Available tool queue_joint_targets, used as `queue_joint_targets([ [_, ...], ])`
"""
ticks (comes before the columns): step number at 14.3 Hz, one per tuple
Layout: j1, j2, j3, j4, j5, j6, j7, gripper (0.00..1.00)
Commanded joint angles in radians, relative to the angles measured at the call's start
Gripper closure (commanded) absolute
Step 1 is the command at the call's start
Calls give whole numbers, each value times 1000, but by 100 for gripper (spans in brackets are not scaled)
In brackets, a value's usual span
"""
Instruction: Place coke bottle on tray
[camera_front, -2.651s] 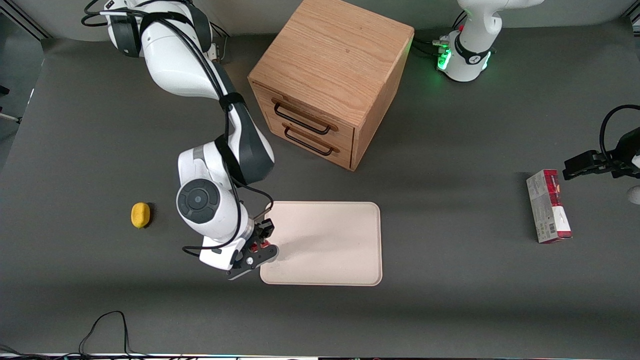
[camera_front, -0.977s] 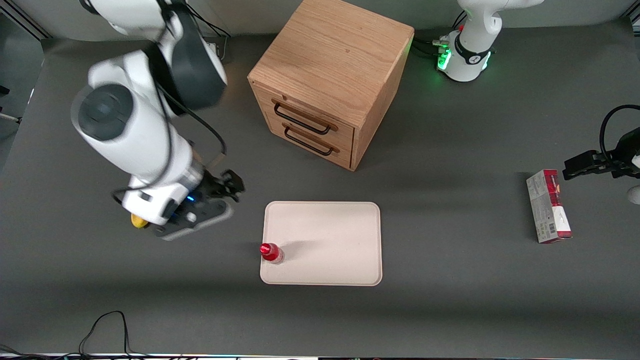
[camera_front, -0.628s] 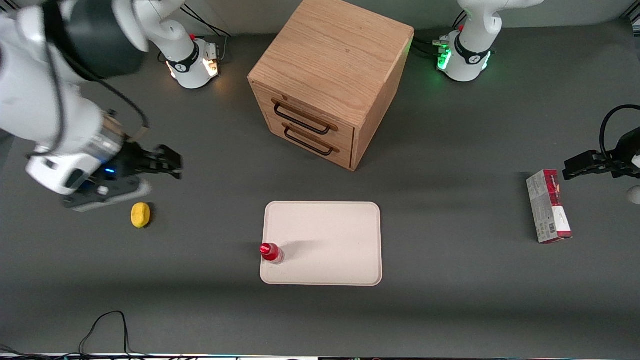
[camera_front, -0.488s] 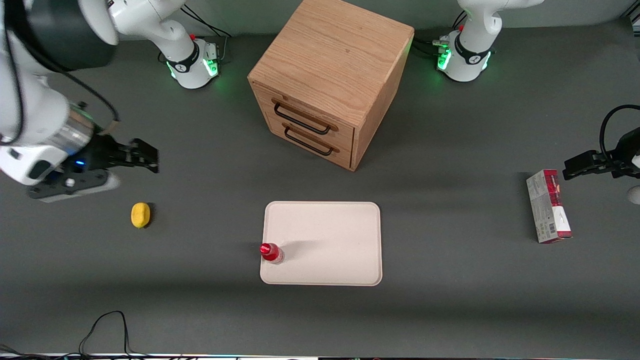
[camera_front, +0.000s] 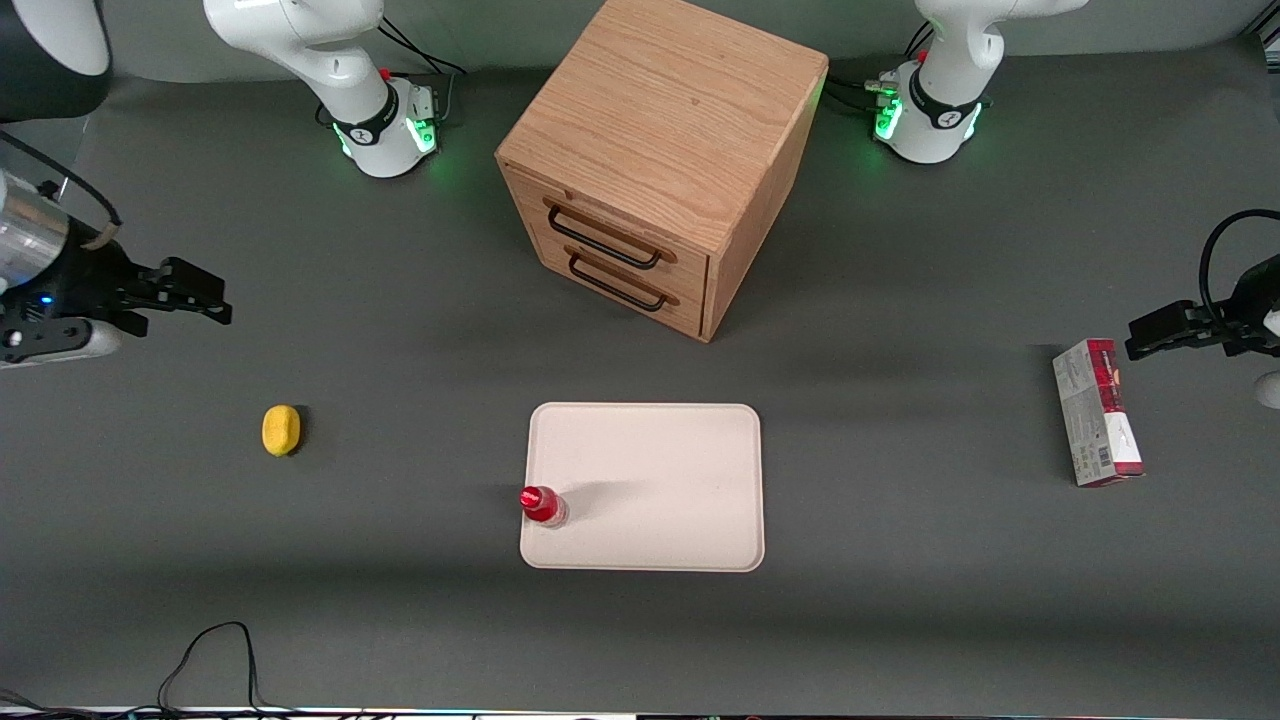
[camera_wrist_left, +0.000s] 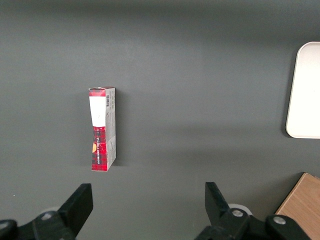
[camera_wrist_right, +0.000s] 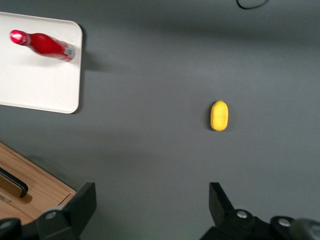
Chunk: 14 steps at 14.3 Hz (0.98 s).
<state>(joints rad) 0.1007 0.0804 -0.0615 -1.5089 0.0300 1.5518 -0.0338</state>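
Front view is showing the coke bottle (camera_front: 543, 505) standing upright on the tray (camera_front: 660, 470), near the edge toward the working arm's end, so the placing looks done. The gripper (camera_front: 205, 297) is hanging empty with fingers apart, well away, above bare table near the lemon (camera_front: 281, 430); nothing more seems needed.

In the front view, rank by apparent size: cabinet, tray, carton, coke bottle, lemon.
1. wooden cabinet
2. tray
3. carton
4. coke bottle and lemon: too close to rank; the bottle stands upright, seen from above.
The gripper hovers open, away from all of them.
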Motion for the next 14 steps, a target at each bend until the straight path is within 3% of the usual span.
queue_joint_targets([
  [1, -29, -30, 14, -50, -27, 28, -6, 0],
  [14, -50, -31, -12, -47, -35, 25, 9, 0],
])
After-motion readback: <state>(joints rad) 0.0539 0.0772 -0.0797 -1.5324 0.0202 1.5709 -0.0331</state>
